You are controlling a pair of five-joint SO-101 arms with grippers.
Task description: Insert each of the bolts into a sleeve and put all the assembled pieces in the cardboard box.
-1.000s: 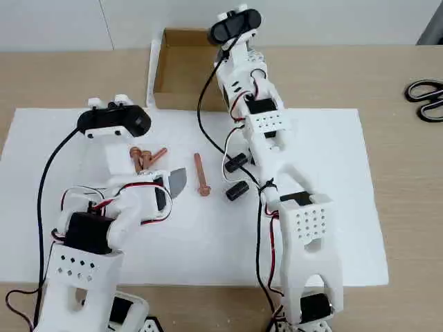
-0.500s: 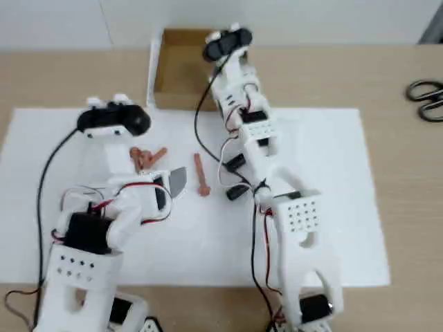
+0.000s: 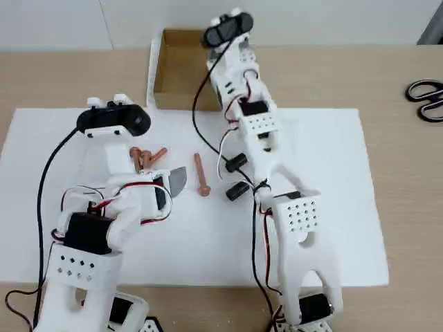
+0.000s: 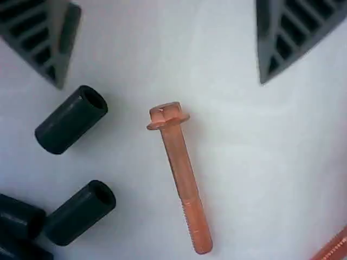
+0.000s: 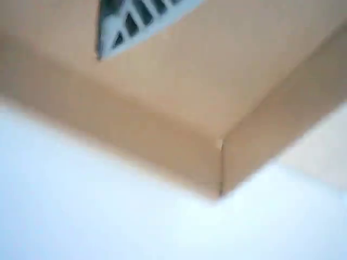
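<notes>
We are over the white sheet (image 3: 332, 173) on the wooden worktop (image 3: 387, 76), and the left pincer (image 4: 160, 81) stands wide open. Its two grey ribbed fingers (image 4: 43, 38) are spread well apart and grip nothing.

Just beyond that gap, flat on the sheet, lies a single copper-coloured hex-headed bolt (image 4: 179, 179). Its flanged head is nearest the fingertips and its threaded end points away from the pincer. It touches neither finger, and it is bare, with no sleeve on it.

Off to one side of the pincer we have the black cylindrical sleeves. One sleeve (image 4: 71, 119) lies alone, near the tip of the finger on that side. A second sleeve (image 4: 80, 212) lies farther out from the pincer, right against a small huddle of more sleeves (image 4: 16, 227). All of them lie on their sides, with the open ends of the first two in plain sight.

On the pincer's other side, close by the left arm, a small pile of copper bolts (image 3: 145, 158) rests on the sheet.

Across to the right pincer (image 5: 135, 19). It hangs above the brown cardboard box (image 3: 178, 76), close over one of the box's corners. Whether it is open or closed, we cannot tell. The box sits at the far edge of the sheet, well apart from the left pincer and the loose bolt.

A pair of black-handled scissors (image 3: 426, 97) lies on the bare worktop, well away from both pincers.
</notes>
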